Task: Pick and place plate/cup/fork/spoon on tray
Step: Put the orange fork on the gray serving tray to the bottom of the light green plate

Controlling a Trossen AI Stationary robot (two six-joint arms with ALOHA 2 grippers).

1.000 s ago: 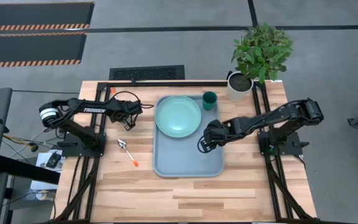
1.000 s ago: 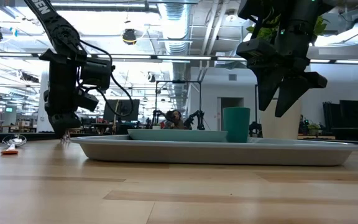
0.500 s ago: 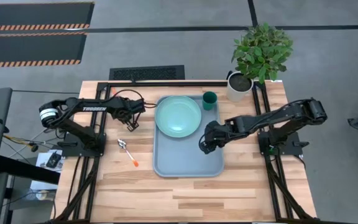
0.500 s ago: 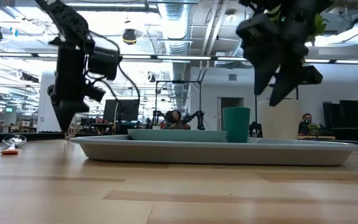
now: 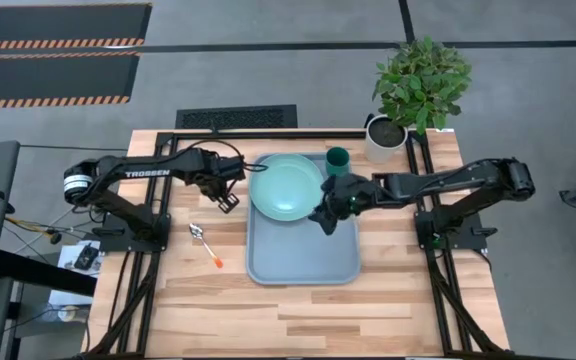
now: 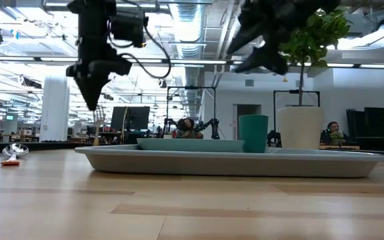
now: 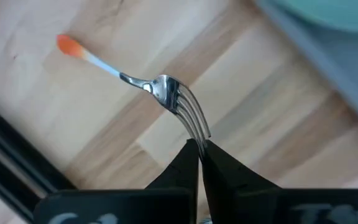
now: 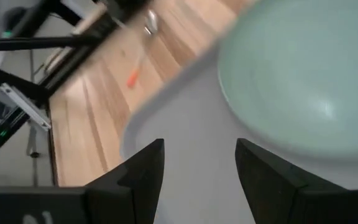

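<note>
The counter (image 5: 298, 310) carries the tray (image 5: 303, 262) at its middle, long axis running twelve to six, with the plate (image 5: 286, 186) filling its twelve-o'clock half and the cup (image 5: 337, 160) standing in its one-o'clock corner. Both are already home, so the cutlery is what remains.

The left arm reaches in from nine o'clock, and its pincer (image 5: 227, 193) hangs above the counter just off the tray's nine-o'clock rim, beside the plate. Its fingers are pressed together on the tines of the fork (image 7: 143, 78), whose orange handle sticks out past the fingertips; from the wrist view I'd say the grip sits right at the tine tips, though it's hard to be sure how secure that is. The bare tray floor lies toward four o'clock from this pincer, and that short hop over the rim is what the coming move turns on.

The right pincer (image 5: 326, 214) hovers over the tray at the plate's four-o'clock edge, jaws spread and carrying nothing.

The spoon (image 5: 205, 244) lies on the counter at the tray's nine-o'clock side, bowl toward eleven, handle toward five, nearer the left arm.
</note>
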